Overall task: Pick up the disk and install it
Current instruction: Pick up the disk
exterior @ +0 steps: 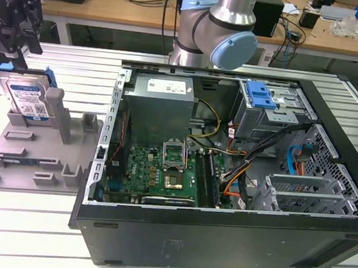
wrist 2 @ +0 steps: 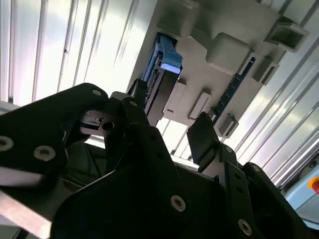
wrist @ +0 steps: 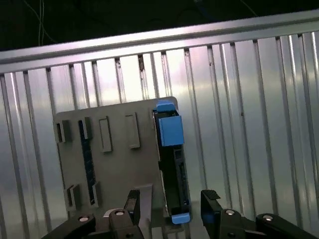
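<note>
Hovering with its 2 fingers spread apart, grasping nothing, the black metal gripper point(wrist: 171, 197) hangs over the grey plastic fixture plate point(exterior: 25, 151); the flat silver rectangular disk point(exterior: 27, 97), blue-bracketed, stands on edge in that plate's slot.

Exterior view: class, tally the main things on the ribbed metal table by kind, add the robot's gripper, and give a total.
Disk: 1
Grey holder tray: 1
Open computer case: 1
Gripper: 1
Total: 4
</note>
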